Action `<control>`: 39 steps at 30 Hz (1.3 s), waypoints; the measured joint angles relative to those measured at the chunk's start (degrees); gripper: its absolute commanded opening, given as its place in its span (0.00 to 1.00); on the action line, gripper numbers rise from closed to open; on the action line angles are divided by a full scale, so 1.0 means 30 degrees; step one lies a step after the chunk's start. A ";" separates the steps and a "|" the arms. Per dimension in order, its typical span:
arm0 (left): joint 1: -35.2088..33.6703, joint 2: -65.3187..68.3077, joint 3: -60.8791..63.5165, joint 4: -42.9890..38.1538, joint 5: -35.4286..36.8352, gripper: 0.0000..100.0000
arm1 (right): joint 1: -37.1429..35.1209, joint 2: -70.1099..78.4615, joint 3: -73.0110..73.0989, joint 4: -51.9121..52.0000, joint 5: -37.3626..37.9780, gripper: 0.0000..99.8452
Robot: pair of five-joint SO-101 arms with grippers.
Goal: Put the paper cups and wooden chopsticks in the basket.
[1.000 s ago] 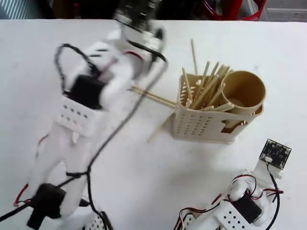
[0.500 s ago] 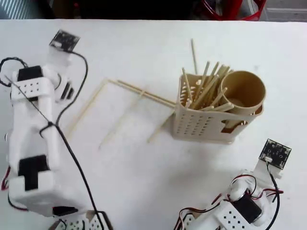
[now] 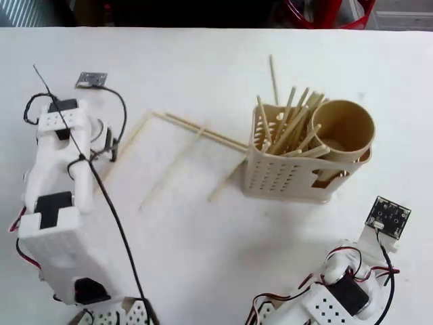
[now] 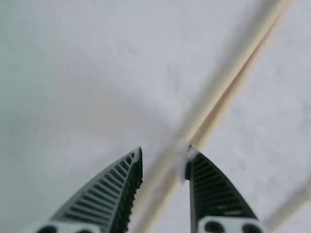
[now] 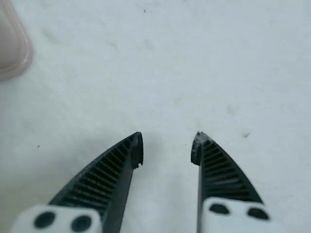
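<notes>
The cream basket (image 3: 284, 179) stands right of centre and holds several wooden chopsticks (image 3: 287, 125) and a tan paper cup (image 3: 342, 128). More chopsticks lie loose on the white table left of it, among them a long pair (image 3: 203, 132) and single ones (image 3: 169, 172), (image 3: 226, 179). My left gripper (image 3: 111, 145) is low over the leftmost chopstick (image 3: 128, 143). In the left wrist view the gripper (image 4: 163, 155) is open, with that chopstick (image 4: 228, 82) running between its fingers. My right gripper (image 5: 167, 141) is open over bare table, a corner of the basket (image 5: 12, 43) beyond it.
One chopstick (image 3: 272, 78) lies on the table behind the basket. The right arm (image 3: 345, 291) is folded at the front right corner. The left arm's black cable (image 3: 101, 196) trails over the table. A red object (image 3: 325, 13) sits beyond the far edge.
The left arm swung away from the basket to the table's left side and came down over the leftmost chopstick. The right arm has kept still.
</notes>
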 measured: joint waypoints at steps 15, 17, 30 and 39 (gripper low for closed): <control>0.0117 0.0059 0.1143 -0.1524 0.0117 0.15 | 0.0000 0.0000 0.0000 0.0000 0.0000 0.17; 0.0117 0.0059 0.1172 -0.1788 0.0117 0.15 | 0.0000 0.0000 0.0000 0.0000 0.0000 0.17; 0.0440 0.0059 0.2168 -0.3165 0.0117 0.15 | 0.0000 0.0000 0.0000 0.0000 0.0000 0.17; 0.0498 0.0029 0.2374 -0.3282 0.0147 0.15 | 0.0000 0.0000 0.0000 0.0000 0.0000 0.17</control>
